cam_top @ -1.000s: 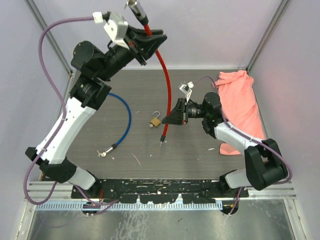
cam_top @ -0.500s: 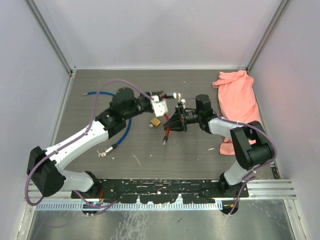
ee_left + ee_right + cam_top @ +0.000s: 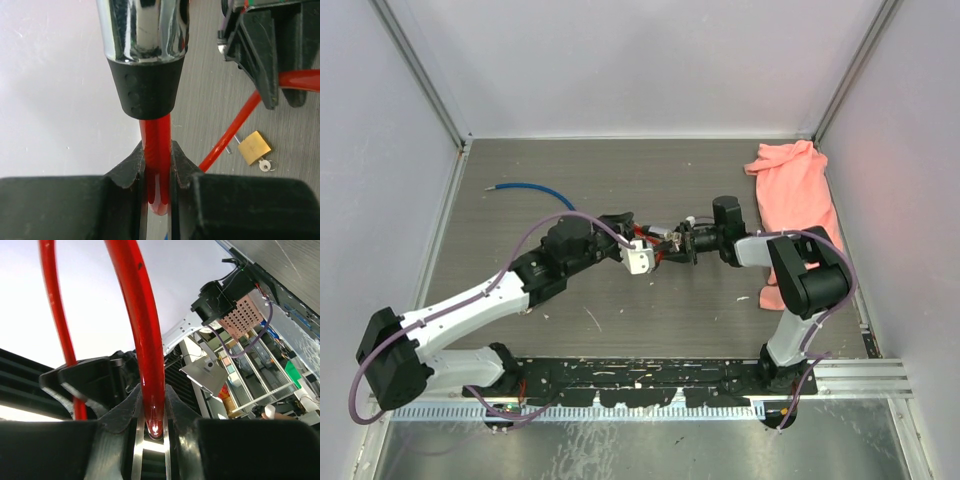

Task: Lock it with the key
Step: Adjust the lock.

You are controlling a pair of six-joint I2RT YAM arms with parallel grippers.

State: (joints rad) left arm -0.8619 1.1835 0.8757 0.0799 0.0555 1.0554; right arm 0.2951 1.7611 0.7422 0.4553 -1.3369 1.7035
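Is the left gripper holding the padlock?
No: the left gripper is shut on the red cable, while the brass padlock lies on the table.

Red cable (image 3: 157,150) glossy plastic; end cap (image 3: 142,25) polished chrome; padlock (image 3: 255,147) matt brass; table (image 3: 620,180) matt wood-grain

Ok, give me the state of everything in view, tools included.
red cable: clamped by both tools, looped between them.
left tool: shut on it, just below the chrome end.
right tool: shut on it further along.
padlock: lying on the table, untouched; shackle unclear.
blue cable: loose on the table, far left.
pink cloth: crumpled by the right wall.
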